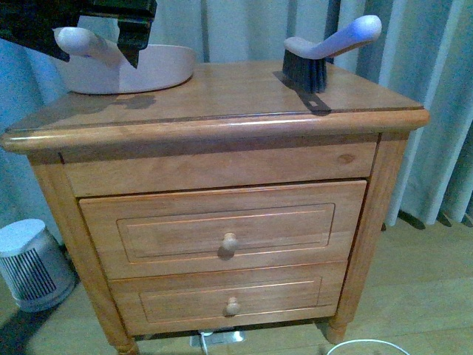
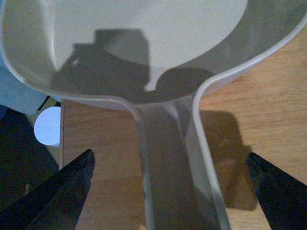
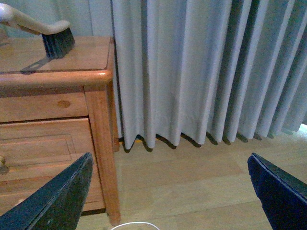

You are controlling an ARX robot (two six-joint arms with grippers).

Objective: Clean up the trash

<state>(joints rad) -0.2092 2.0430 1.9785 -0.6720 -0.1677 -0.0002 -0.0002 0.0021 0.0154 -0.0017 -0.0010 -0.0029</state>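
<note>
A white dustpan (image 1: 151, 70) lies on the left of the wooden nightstand's top (image 1: 222, 100). Its handle (image 2: 172, 158) runs between the wide-apart fingers of my open left gripper (image 2: 169, 160), which touch nothing. A brush (image 1: 318, 55) with dark bristles and a pale handle stands on the top's right side and also shows in the right wrist view (image 3: 50, 36). My right gripper (image 3: 169, 160) is open and empty, held up in the air in front of the nightstand. Trash is out of view.
The nightstand has two drawers with round knobs (image 1: 230, 241). A small white ribbed appliance (image 1: 29, 262) stands on the floor at its left. Grey curtains (image 3: 201, 72) hang behind and to the right. A white round rim (image 1: 367, 346) shows at the floor's near edge.
</note>
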